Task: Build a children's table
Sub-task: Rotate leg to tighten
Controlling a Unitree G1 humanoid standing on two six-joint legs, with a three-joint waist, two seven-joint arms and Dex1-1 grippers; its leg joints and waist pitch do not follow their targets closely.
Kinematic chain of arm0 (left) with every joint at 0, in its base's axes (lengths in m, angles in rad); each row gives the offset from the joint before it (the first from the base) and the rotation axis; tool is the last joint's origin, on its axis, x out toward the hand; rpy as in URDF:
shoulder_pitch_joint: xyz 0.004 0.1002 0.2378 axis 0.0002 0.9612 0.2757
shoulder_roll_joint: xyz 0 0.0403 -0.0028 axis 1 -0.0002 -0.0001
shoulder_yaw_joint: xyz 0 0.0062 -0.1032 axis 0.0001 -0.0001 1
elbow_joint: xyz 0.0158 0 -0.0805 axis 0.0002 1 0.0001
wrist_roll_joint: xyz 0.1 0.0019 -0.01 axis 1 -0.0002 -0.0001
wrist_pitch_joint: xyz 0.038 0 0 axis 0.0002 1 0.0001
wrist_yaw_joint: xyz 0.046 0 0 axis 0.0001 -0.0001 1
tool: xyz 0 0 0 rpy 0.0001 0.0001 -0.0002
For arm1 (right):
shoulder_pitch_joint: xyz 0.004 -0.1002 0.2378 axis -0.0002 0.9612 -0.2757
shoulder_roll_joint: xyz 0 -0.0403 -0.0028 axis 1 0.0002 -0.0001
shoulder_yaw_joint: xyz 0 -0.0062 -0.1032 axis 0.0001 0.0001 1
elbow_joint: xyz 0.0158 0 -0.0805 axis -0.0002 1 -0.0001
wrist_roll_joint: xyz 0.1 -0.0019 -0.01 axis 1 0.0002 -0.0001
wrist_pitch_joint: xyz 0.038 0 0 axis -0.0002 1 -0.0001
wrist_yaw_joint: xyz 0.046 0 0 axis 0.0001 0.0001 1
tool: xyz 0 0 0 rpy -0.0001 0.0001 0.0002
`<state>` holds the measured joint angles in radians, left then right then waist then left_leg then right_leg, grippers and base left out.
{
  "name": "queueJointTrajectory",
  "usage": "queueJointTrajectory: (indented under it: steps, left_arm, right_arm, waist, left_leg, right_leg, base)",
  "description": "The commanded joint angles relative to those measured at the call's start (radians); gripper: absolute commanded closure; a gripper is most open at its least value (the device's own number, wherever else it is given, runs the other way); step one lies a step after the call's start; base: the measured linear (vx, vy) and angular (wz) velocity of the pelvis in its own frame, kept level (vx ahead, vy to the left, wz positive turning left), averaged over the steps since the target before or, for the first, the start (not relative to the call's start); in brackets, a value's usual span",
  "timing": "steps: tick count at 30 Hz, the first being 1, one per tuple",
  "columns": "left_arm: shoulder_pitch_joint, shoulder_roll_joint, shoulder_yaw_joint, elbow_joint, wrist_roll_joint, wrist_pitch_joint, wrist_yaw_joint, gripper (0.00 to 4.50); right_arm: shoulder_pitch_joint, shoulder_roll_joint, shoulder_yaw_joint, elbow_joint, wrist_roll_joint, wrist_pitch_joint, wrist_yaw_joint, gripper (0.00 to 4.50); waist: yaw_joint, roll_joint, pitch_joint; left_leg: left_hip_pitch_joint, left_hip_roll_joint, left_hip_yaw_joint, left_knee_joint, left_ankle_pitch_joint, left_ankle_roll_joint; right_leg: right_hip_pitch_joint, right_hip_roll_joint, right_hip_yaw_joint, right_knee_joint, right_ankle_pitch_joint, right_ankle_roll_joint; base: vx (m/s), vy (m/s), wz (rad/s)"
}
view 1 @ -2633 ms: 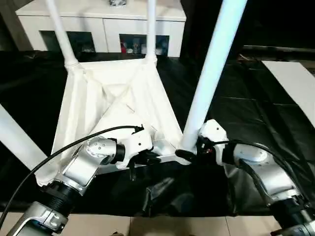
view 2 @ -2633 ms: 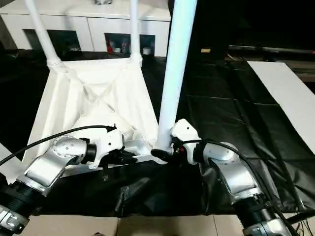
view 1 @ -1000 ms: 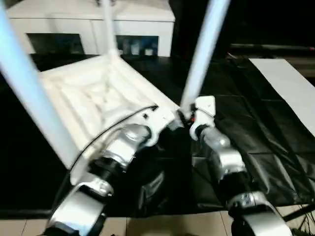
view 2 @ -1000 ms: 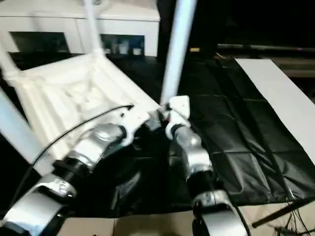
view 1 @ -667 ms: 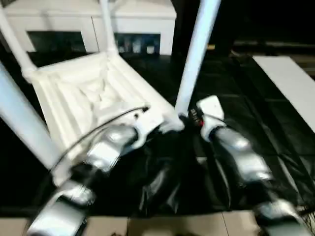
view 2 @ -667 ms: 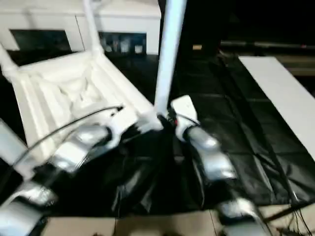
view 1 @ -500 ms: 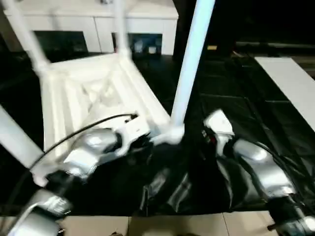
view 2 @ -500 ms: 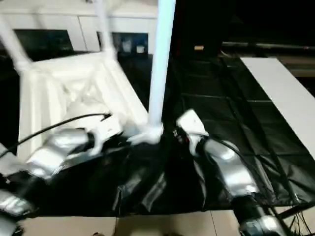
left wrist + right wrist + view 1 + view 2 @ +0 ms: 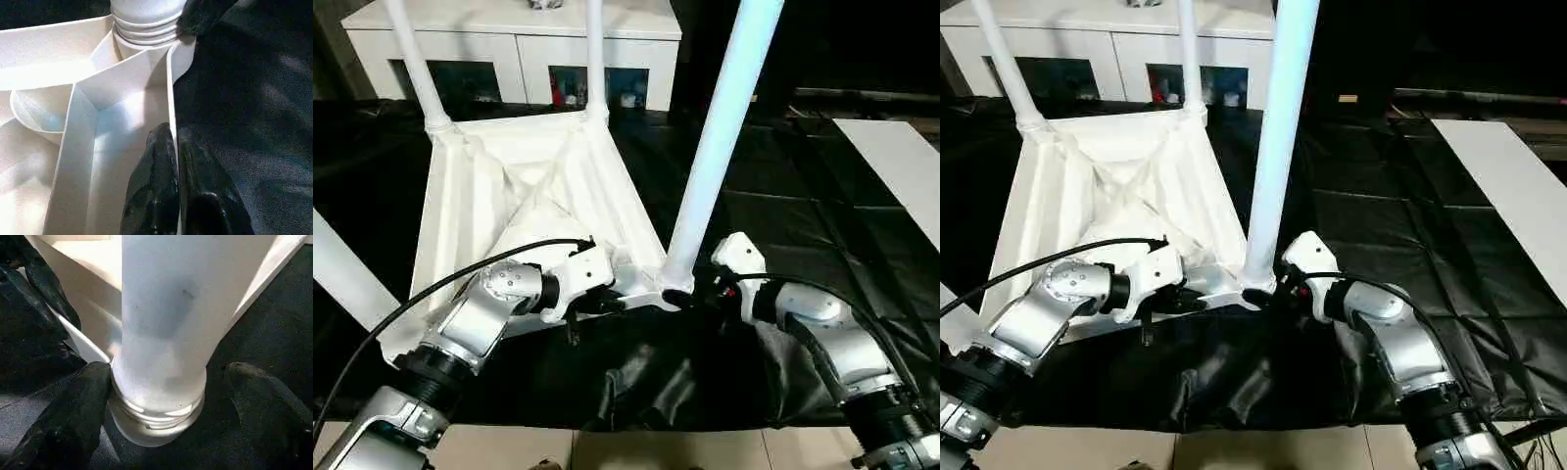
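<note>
Two silver forearms reach forward from me over a black, creased sheet [image 9: 822,196] that covers the surface. My left gripper [image 9: 172,147] is clenched on the thin near rim of the tabletop [image 9: 524,211], one black finger inside the rim and one outside. My right gripper [image 9: 161,396] stands spread around the base of the nearest leg [image 9: 720,147], where its ridged collar enters the round corner socket; one finger [image 9: 73,406] touches the collar, I think, and the other stands apart from it. The tabletop lies upside down, smooth white plastic with raised ribs crossing its underside. Tapered round legs rise from its corners. Beyond it stands a white cabinet [image 9: 519,39] with glass-fronted compartments.
</note>
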<state>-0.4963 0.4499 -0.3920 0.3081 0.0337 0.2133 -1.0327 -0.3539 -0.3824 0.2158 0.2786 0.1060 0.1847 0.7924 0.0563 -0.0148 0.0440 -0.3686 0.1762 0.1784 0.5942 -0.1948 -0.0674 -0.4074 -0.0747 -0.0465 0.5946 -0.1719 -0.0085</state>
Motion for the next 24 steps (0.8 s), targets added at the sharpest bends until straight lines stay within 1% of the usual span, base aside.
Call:
queueJointTrajectory:
  steps: [1,2,4,7,10,11,13,15,17,21,24]
  left_arm:
    - [0.007,-0.001,-0.021,-0.034,0.003,-0.006,-0.021,4.5]
    - [0.008,0.0,-0.02,-0.036,0.003,-0.004,-0.022,4.5]
    - [0.009,0.0,-0.019,-0.038,0.002,-0.002,-0.023,4.5]
    - [0.013,0.002,-0.018,-0.04,0.003,0.001,-0.026,4.5]
    - [0.019,0.003,-0.02,-0.043,0.002,0.004,-0.03,4.5]
    - [0.02,0.004,-0.021,-0.044,0.002,0.005,-0.03,4.5]
    - [0.021,0.004,-0.021,-0.045,0.002,0.006,-0.031,4.5]
    - [0.025,0.006,-0.022,-0.048,0.001,0.01,-0.034,4.5]
    - [0.026,0.007,-0.022,-0.047,0.001,0.01,-0.035,4.5]
    - [0.031,0.009,-0.024,-0.047,0.002,0.013,-0.037,4.5]
    - [0.034,-0.007,-0.024,-0.031,0.01,0.02,-0.011,4.5]
  right_arm:
    - [-0.022,0.007,-0.006,0.02,0.0,0.004,-0.011,0.54]
    - [-0.025,0.015,-0.01,0.025,0.006,0.006,-0.011,0.81]
    - [-0.028,0.019,-0.012,0.028,0.007,0.005,-0.013,0.81]
    - [-0.034,0.035,-0.022,0.045,0.021,-0.004,-0.003,1.17]
    - [-0.03,0.042,-0.022,0.048,0.038,-0.014,0.025,1.37]
    - [-0.028,0.043,-0.021,0.046,0.041,-0.015,0.031,1.57]
    - [-0.025,0.043,-0.02,0.045,0.039,-0.015,0.033,1.64]
    - [-0.017,0.043,-0.017,0.049,0.035,-0.02,0.037,1.76]
    - [-0.016,0.043,-0.017,0.051,0.036,-0.021,0.038,1.78]
    - [-0.01,0.049,-0.022,0.069,0.033,-0.013,0.031,1.81]
    - [-0.012,0.083,-0.052,0.094,0.022,0.007,-0.056,1.82]
  waist:
    - [-0.003,0.002,-0.057]
    - [-0.003,0.002,-0.057]
    - [-0.003,0.002,-0.058]
    - [-0.002,0.001,-0.059]
    - [-0.002,0.001,-0.059]
    - [-0.002,0.001,-0.059]
    - [-0.002,0.002,-0.059]
    - [-0.002,0.002,-0.059]
    - [-0.003,0.001,-0.059]
    - [-0.003,0.001,-0.06]
    - [-0.004,0.001,-0.058]
  left_leg:
    - [0.011,0.05,-0.012,-0.075,-0.184,0.051]
    - [0.01,0.051,-0.013,-0.075,-0.185,0.05]
    - [0.011,0.051,-0.013,-0.075,-0.187,0.048]
    - [0.011,0.051,-0.012,-0.075,-0.177,0.05]
    - [0.01,0.051,-0.012,-0.074,-0.175,0.053]
    - [0.01,0.051,-0.013,-0.074,-0.169,0.054]
    - [0.011,0.051,-0.012,-0.073,-0.161,0.057]
    - [0.011,0.051,-0.012,-0.073,-0.167,0.055]
    - [0.011,0.05,-0.012,-0.073,-0.168,0.055]
    - [0.01,0.05,-0.011,-0.071,-0.151,0.059]
    - [0.011,0.05,-0.012,-0.073,-0.17,0.054]
  right_leg:
    - [0.051,-0.063,0.042,-0.057,-0.156,-0.23]
    - [0.051,-0.063,0.042,-0.057,-0.162,-0.229]
    - [0.051,-0.063,0.042,-0.057,-0.164,-0.228]
    - [0.051,-0.062,0.041,-0.055,-0.147,-0.23]
    - [0.053,-0.063,0.042,-0.054,-0.145,-0.233]
    - [0.053,-0.063,0.041,-0.053,-0.138,-0.233]
    - [0.052,-0.062,0.041,-0.052,-0.129,-0.235]
    - [0.052,-0.062,0.041,-0.053,-0.14,-0.235]
    - [0.052,-0.062,0.041,-0.053,-0.142,-0.234]
    - [0.053,-0.062,0.041,-0.05,-0.119,-0.239]
    - [0.052,-0.062,0.041,-0.054,-0.149,-0.235]
  base:
    - [0.0,0.0,0.0]
    - [0.0,0.0,0.0]
    - [0.0,0.0,0.0]
    - [0.0,0.0,0.0]
    - [0.0,0.0,0.0]
    - [0.0,0.0,0.0]
    - [0.0,0.0,0.0]
    - [0.0,0.0,0.0]
    - [0.0,0.0,0.0]
    - [0.0,0.0,0.0]
    - [0.0,0.0,0.0]
